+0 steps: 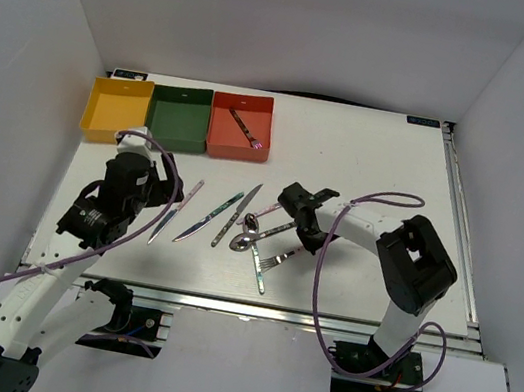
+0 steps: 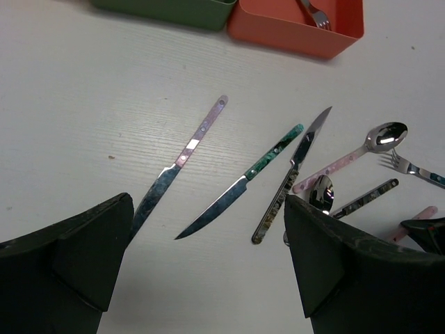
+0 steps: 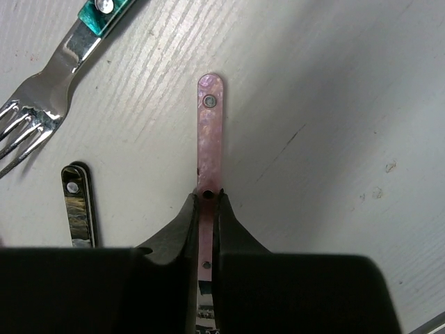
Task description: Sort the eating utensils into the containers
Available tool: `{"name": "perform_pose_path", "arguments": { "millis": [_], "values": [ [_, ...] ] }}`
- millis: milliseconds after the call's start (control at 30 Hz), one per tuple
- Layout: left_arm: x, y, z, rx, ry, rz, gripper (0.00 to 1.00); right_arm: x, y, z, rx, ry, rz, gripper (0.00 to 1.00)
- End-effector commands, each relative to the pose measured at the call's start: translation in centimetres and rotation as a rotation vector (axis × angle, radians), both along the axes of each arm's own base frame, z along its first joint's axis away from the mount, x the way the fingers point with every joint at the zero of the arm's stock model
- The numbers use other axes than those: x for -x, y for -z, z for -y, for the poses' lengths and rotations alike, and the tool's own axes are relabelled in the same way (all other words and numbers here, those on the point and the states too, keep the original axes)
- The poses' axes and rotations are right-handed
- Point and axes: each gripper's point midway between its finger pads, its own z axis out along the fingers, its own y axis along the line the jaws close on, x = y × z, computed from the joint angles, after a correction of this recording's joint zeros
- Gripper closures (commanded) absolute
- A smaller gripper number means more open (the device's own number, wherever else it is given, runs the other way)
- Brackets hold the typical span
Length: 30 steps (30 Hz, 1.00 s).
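Your right gripper (image 3: 206, 203) is clamped on the pink-handled utensil (image 3: 210, 132), mid-table (image 1: 369, 164) toward the near edge. The utensil's long axis lies in line with the fingers, handle end pointing outward. Its head is visible from above: a fork. Left gripper (image 2: 207, 209) jaws are apart.

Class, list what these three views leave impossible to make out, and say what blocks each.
Right wrist: head of the pink-handled utensil, hidden under the right gripper.
Left wrist: fork in the red-orange bin, cut by the top edge.
Top external: overlapping utensils, too small to count.
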Motion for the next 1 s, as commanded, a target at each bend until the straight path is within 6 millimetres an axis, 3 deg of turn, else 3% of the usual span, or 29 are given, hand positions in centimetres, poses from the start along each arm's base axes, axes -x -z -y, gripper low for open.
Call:
{"name": "perform_pose_path", "arguments": {
  "millis": [0, 33, 133, 167, 200, 267, 300, 333, 367, 400, 467, 500, 567, 733, 833, 867, 967],
  "values": [
    [0.1, -0.6, 1.4, 0.029, 0.081, 0.024, 0.02, 1.7, 0.1, 0.6, -0.002, 0.047, -0.049, 1.0],
    [0.1, -0.8, 2.0, 0.039, 0.113, 0.023, 0.02, 1.6, -0.3, 0.5, -0.006, 0.036, -0.039, 1.0],
    [0.8, -1.6, 7.1, 0.191, 0.354, 0.015, 0.02, 0.6, -3.2, -0.8, -0.018, -0.072, 0.055, 1.0],
    [0.4, -2.5, 9.0, 0.256, 0.428, 0.044, 0.02, 0.7, -4.1, -1.9, -0.006, -0.201, 0.079, 1.0],
    [1.7, -2.0, 11.4, 0.338, 0.548, 0.009, 0.02, -0.4, -6.3, -3.3, -0.046, -0.257, 0.171, 1.0],
    [2.5, -3.1, 14.7, 0.434, 0.653, 0.042, 0.02, -0.4, -8.3, -5.6, -0.077, -0.418, 0.242, 1.0],
    [2.6, -2.1, 15.6, 0.433, 0.666, 0.024, 0.02, -0.5, -10.1, -6.7, -0.118, -0.511, 0.294, 1.0],
    [4.0, -1.8, 17.6, 0.442, 0.727, 0.008, 0.02, -0.5, -11.0, -7.2, -0.138, -0.555, 0.324, 1.0],
    [4.1, -2.1, 18.7, 0.454, 0.755, 0.029, 0.02, -0.3, -12.0, -7.8, -0.162, -0.598, 0.357, 1.0],
    [4.2, -0.8, 19.7, 0.453, 0.767, -0.006, 0.02, 0.2, -13.9, -8.3, -0.204, -0.672, 0.4, 1.0],
    [5.2, -0.6, 22.0, 0.476, 0.823, -0.006, 0.02, 0.4, -16.6, -9.6, -0.294, -0.733, 0.5, 1.0],
    [5.3, 0.6, 22.8, 0.469, 0.829, -0.038, 0.02, 0.7, -17.2, -10.0, -0.309, -0.761, 0.519, 1.0],
    [6.0, 1.0, 24.1, 0.472, 0.856, -0.047, 0.05, 1.1, -18.8, -10.1, -0.32, -0.773, 0.558, 1.0],
    [5.8, 0.7, 26.3, 0.493, 0.877, -0.025, 0.09, 2.3, -20.3, -11.0, -0.316, -0.846, 0.575, 1.0],
    [5.2, 1.0, 26.7, 0.477, 0.865, -0.031, 0.24, 3.0, -20.8, -11.6, -0.33, -0.87, 0.583, 1.0],
    [4.9, 1.2, 26.8, 0.47, 0.859, -0.036, 0.4, 3.1, -21.0, -11.9, -0.337, -0.879, 0.592, 1.0],
    [4.4, 1.6, 26.9, 0.448, 0.846, -0.041, 0.58, 3.5, -21.2, -12.2, -0.344, -0.897, 0.598, 1.0]
  ]
}}
